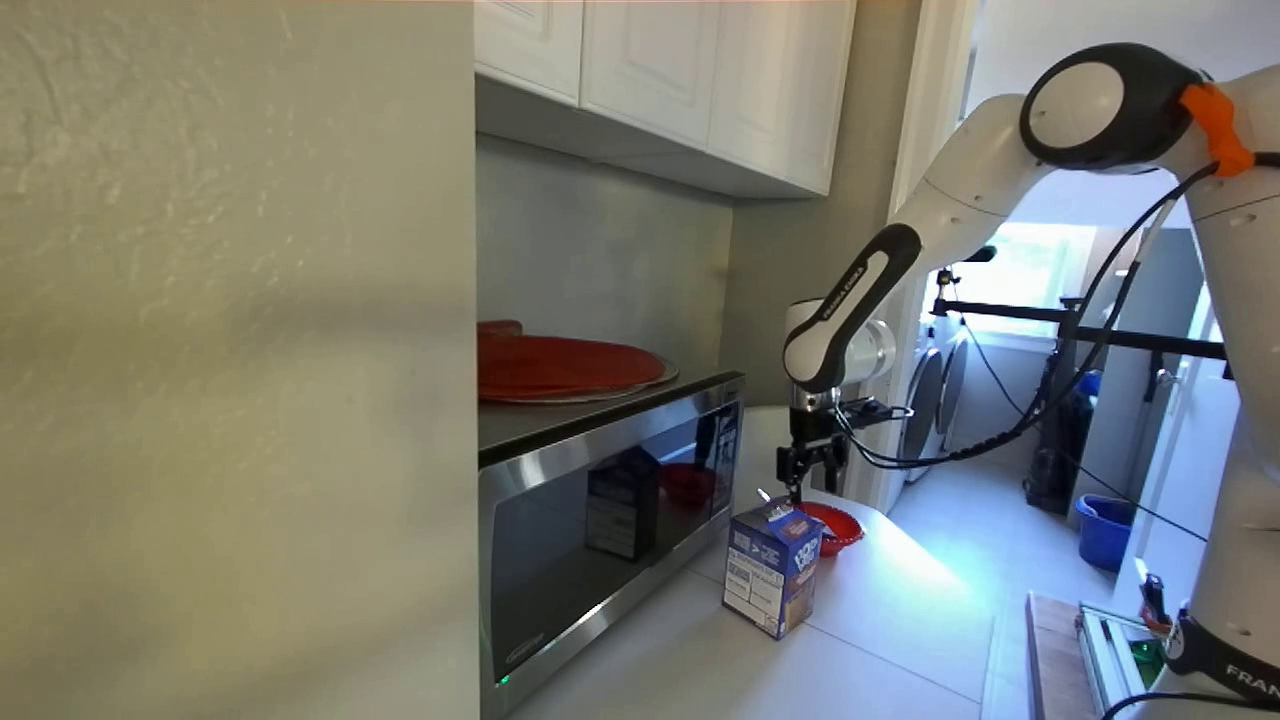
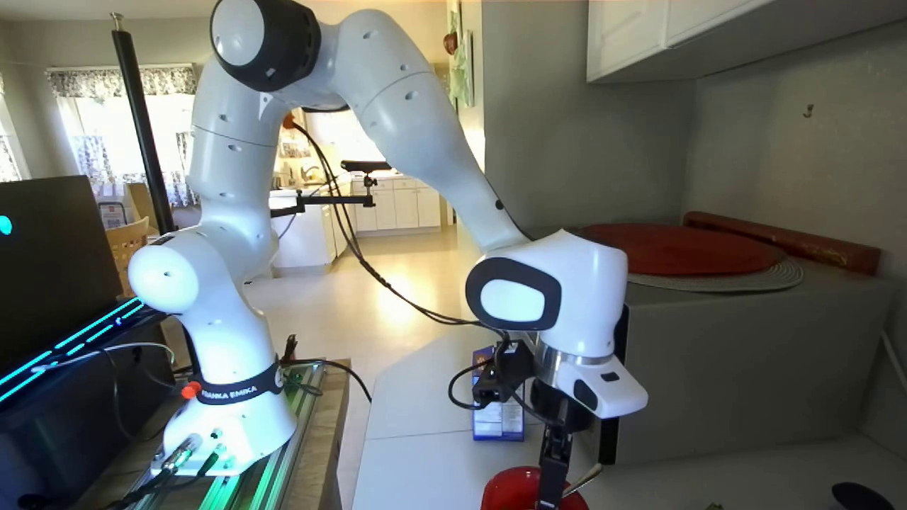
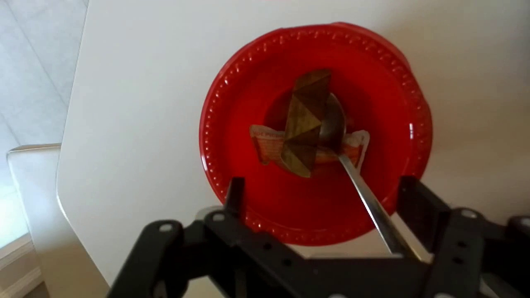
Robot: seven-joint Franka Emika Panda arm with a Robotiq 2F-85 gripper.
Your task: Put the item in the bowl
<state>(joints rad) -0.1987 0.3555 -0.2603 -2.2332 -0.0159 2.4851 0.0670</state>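
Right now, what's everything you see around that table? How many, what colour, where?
bowl: 1, red, on table
spoon: 1, silver, in bowl
packet: 1, orange-white, in bowl
strip: 1, brown, across packet
microwave: 1, black-silver, on table
carton: 1, blue-white, by microwave
mats: 2+, red and grey, on microwave
cupboard doors: 3+, white, above microwave
laptop: 1, black, beside arm
bucket: 1, blue, beyond table
arm: 1, white, over table
gripper: 1, black, open near bowl

Robot arm (image 2: 414, 99) is arching over bench (image 2: 418, 467). Fingers (image 2: 554, 457) are pointing down, overlapping red bowl (image 2: 507, 490); spacing is not showing. Utensil handle (image 2: 585, 477) is projecting beyond bowl. Blue box (image 2: 498, 427) is standing nearby, partly hidden behind arm. Red mat (image 2: 673, 248) is lying on woven mat (image 2: 751, 281) atop grey appliance (image 2: 744, 361).
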